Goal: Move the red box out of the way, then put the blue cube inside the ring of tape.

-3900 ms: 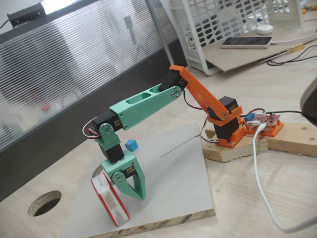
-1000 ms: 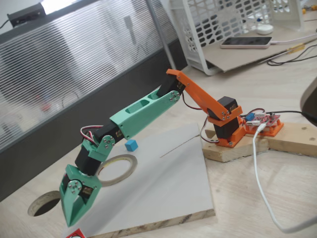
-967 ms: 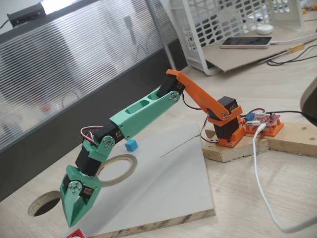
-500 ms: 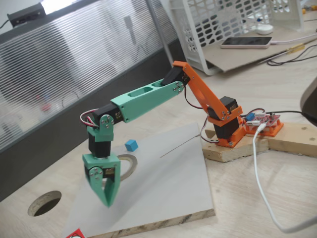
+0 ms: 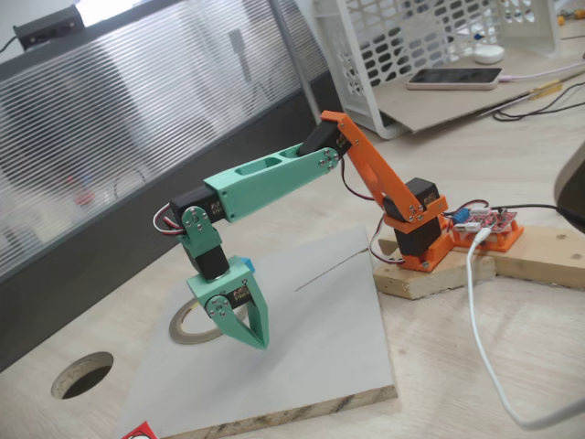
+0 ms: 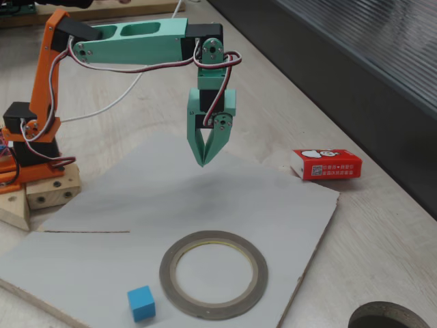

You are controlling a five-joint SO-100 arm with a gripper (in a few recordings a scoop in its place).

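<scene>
Cube [image 6: 141, 303] tiny, sky-blue, beside beige tape ring [image 6: 214, 274].

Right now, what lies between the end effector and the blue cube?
In a fixed view, the ring of tape lies partly between the end effector and the blue cube; otherwise bare grey board.

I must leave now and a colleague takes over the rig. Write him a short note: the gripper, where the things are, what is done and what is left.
Gripper: empty, jaws nearly closed, raised above the grey board, tips pointing down.
Red box: lying flat on the table just off the board's edge, away from the tape ring. That step looks done.
Tape ring: flat on the board, its opening empty.
Blue cube: on the board beside the ring, outside it, not touching it.
Left: pick up the cube and set it inside the ring.
</scene>
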